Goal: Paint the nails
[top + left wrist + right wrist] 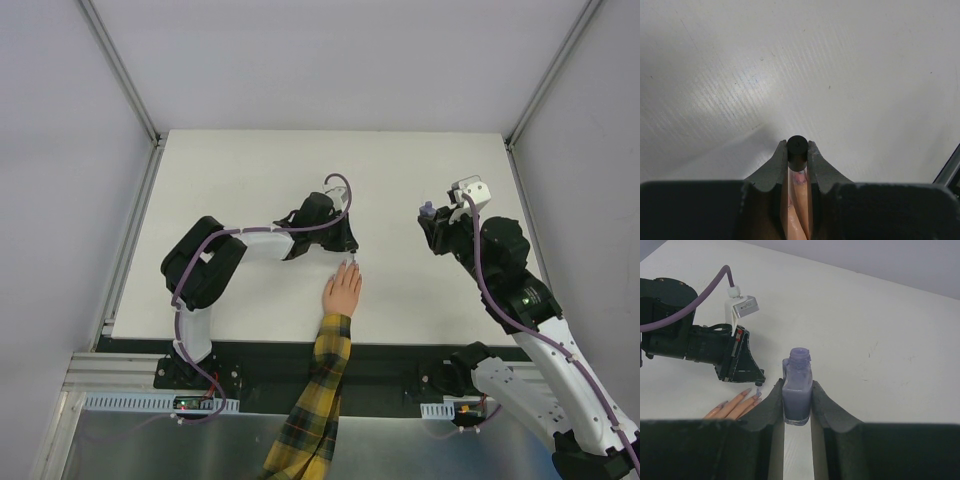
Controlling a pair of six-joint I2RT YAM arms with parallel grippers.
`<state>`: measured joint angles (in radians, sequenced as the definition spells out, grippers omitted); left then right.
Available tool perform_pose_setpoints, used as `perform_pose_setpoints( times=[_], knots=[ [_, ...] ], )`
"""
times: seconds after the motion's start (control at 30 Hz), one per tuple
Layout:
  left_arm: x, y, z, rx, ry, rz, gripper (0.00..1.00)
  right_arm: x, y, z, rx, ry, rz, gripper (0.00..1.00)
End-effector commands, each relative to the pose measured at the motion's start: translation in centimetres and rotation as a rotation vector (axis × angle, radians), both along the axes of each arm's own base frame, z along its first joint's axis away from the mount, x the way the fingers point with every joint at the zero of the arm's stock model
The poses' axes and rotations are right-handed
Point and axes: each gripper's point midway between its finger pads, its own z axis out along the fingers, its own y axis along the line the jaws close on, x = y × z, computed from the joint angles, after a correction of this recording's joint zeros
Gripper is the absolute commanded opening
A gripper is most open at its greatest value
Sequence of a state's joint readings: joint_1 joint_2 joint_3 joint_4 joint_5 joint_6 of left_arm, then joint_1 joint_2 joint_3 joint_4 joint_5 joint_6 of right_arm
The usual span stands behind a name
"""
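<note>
As the right gripper (796, 385) is clamping the bottle (799, 360) steady, the left gripper (797, 147) — pinching the cap (797, 155) — is brushing the nails (757, 394).

1. On the table (250, 180), centred near its front edge: the hand (342, 292), fingers pointing away from the bases.
2. Directly over the nails (758, 396): left gripper (351, 252), cap (797, 149) between its jaws.
3. Well apart to the right: right gripper (430, 222), bottle (797, 390) between its jaws.
</note>
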<state>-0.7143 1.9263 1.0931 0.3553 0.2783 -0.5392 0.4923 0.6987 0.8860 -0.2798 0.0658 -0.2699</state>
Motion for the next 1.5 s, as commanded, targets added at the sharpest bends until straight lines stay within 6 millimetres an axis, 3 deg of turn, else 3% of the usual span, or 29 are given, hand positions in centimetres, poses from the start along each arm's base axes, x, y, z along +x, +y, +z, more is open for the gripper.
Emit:
perform_pose_setpoints(
  times=[0.0,0.57,1.47],
  knots=[
    [-0.6,-0.2,-0.3,-0.007,0.016,-0.009,0.00,0.2,0.1,1.8,0.039,-0.060,0.001,0.01],
    [-1.4,0.2,-0.4,0.001,0.019,-0.021,0.00,0.3,0.3,1.8,0.043,-0.060,0.009,0.00],
    [-0.5,-1.3,4.1,-0.025,-0.086,-0.073,0.00,0.4,0.7,1.6,0.052,-0.050,0.023,0.00]
  ],
)
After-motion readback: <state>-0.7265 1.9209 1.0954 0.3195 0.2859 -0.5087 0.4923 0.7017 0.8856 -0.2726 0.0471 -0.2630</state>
